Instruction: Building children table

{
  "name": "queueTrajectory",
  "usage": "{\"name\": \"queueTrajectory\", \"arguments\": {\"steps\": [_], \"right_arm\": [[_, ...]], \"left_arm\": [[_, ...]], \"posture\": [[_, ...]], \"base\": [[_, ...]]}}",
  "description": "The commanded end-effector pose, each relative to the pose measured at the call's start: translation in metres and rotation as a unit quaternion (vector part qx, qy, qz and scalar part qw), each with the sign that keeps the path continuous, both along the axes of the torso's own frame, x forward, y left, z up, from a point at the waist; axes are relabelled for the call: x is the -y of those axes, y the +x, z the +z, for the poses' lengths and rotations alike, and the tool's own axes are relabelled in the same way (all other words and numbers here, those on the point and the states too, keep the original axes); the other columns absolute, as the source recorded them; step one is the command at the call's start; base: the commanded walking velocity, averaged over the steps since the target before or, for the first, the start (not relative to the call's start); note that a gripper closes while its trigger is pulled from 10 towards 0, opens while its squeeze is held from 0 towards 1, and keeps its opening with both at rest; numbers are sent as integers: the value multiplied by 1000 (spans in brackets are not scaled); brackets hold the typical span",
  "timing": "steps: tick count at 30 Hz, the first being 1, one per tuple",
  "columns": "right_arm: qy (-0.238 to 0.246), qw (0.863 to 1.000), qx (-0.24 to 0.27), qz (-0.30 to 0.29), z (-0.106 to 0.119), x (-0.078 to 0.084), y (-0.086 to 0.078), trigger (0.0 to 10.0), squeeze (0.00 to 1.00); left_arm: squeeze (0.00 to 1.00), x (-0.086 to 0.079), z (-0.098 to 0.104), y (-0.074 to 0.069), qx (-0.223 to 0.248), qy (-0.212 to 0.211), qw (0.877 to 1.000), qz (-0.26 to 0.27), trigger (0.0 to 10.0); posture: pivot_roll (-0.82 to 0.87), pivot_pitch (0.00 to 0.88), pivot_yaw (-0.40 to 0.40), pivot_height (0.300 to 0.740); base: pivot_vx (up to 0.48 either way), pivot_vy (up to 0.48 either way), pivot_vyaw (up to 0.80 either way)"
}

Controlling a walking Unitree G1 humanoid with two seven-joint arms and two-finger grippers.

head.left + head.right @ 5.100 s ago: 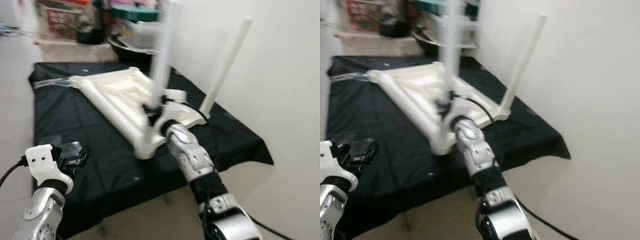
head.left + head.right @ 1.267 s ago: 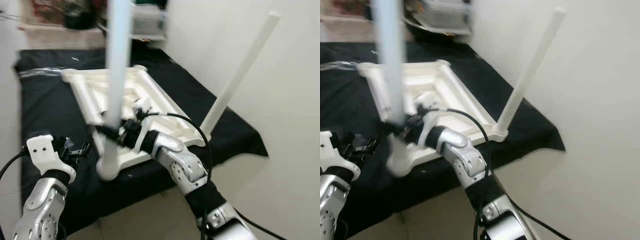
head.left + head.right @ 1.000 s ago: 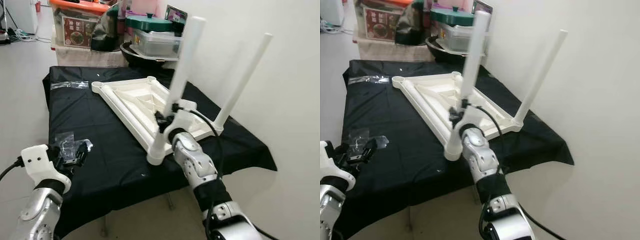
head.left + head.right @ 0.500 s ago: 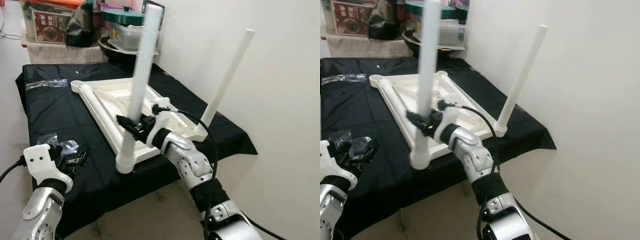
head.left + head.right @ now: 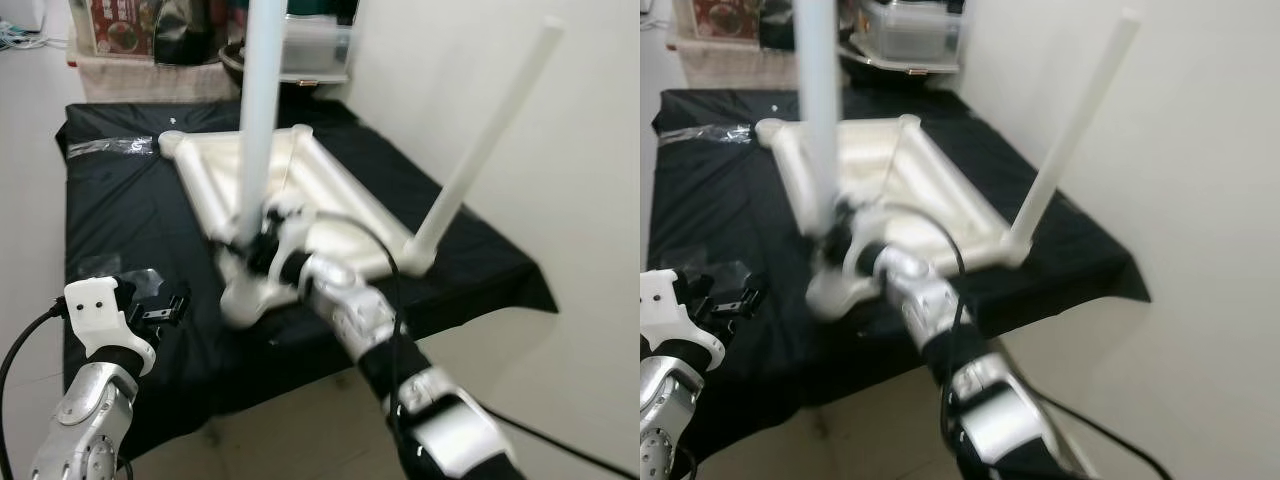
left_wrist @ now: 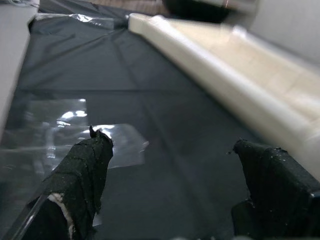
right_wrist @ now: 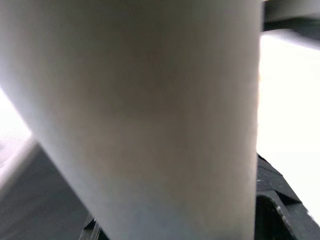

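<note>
the right gripper (image 5: 262, 238) is clamped low on a tall white plastic table leg (image 5: 258, 120) standing in the upturned white tabletop's (image 5: 300, 205) near corner; likely light, stiff, slick. left gripper (image 6: 172, 187) fingers apart.

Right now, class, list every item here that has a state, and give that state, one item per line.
Table top: upside down on the black cloth.
Near table leg: upright in its corner socket, gripped low.
Far table leg: standing in its socket, leaning.
Right tool: shut on the near leg.
Left tool: open, empty.
Plastic bag: flat, empty-looking.
</note>
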State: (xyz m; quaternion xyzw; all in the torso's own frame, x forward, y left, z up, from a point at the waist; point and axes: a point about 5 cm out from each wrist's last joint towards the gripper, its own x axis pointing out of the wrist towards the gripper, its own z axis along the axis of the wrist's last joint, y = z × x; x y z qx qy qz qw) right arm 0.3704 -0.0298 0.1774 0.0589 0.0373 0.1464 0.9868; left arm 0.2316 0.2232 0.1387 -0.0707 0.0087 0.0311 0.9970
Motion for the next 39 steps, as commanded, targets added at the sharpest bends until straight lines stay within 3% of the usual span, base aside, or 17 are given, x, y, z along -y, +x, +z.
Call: {"name": "queueTrajectory", "arguments": {"steps": [1, 3, 7, 8, 11, 12, 13, 18, 20, 23, 25, 28, 30, 34, 36, 38, 39], "right_arm": [[-11, 994, -55, -97, -23, 22, -4, 0, 0], [-27, 984, -45, -170, -25, 53, -11, 0, 0], [-34, 984, -41, -173, -26, 62, -15, 0, 0], [-32, 989, -31, -140, -23, 68, -21, 10000, 0], [-36, 997, 21, -65, -9, 66, -29, 10000, 0], [-26, 998, 55, -32, 0, 62, -31, 10000, 384], [-15, 997, 79, -11, 8, 58, -33, 10000, 1000], [35, 986, 118, 114, 32, 28, -44, 10000, 1000], [45, 954, 153, 253, 49, 10, -64, 10000, 0], [34, 934, 162, 317, 52, 6, -74, 10000, 0], [-4, 890, 157, 429, 46, 4, -83, 10000, 0], [-28, 877, 155, 453, 42, 4, -81, 10000, 0], [-69, 848, 140, 506, 30, -1, -75, 10000, 0], [-78, 851, 127, 503, 24, -7, -66, 10000, 0], [-86, 885, 106, 445, 15, -18, -44, 10000, 0], [-86, 885, 106, 445, 15, -18, -44, 10000, 0], [-75, 923, 98, 364, 16, -16, -28, 0, 0]], "left_arm": [[0, 5, 3, 2, -3, 15, 1000, -14, 10000], [0, 9, 1, 6, -25, 55, 998, -28, 10000], [0, 14, 0, 9, -32, 83, 995, -42, 10000], [0, 17, -1, 13, -35, 92, 993, -58, 10000], [0, 19, -2, 16, -35, 93, 992, -74, 10000], [0, 18, -2, 17, -34, 91, 992, -74, 10000], [0, 18, -2, 17, -33, 92, 993, -72, 10000], [0, 15, -1, 17, -33, 96, 993, -60, 10000], [0, 13, -1, 16, -34, 97, 993, -54, 10000], [0, 12, -1, 17, -34, 98, 993, -53, 10000], [0, 12, -1, 18, -33, 98, 993, -53, 10000], [0, 13, -1, 19, -32, 97, 993, -53, 10000], [0, 14, -1, 22, -29, 94, 994, -54, 10000], [0, 14, -1, 22, -27, 92, 994, -54, 10000], [0, 14, -1, 22, -25, 90, 994, -52, 10000], [0, 14, -1, 22, -25, 90, 994, -52, 10000], [0, 14, -1, 22, -24, 87, 995, -52, 10000]], "posture": [[90, 0, -66, 740], [63, 0, -30, 740], [53, 0, -15, 740], [35, 0, 3, 740], [34, 0, 4, 740], [35, 0, 3, 740], [39, 0, 0, 740], [65, 0, -12, 740], [84, 0, -24, 740], [97, 0, -34, 740], [111, 0, -47, 740], [120, 0, -55, 740], [139, 0, -72, 740], [139, 0, -77, 740], [142, 0, -81, 740], [142, 0, -81, 740], [125, 0, -73, 740]], "base": [[0, 0, 0], [0, 0, 0], [0, 0, 0], [0, 0, 0], [0, 0, 0], [0, 0, 0], [0, 0, 0], [0, 0, 0], [0, 0, 0], [0, 0, 0], [0, 0, 0], [0, 0, 0], [0, 0, 0], [0, 0, 0], [0, 0, 0], [0, 0, 0], [0, 0, 0]]}}
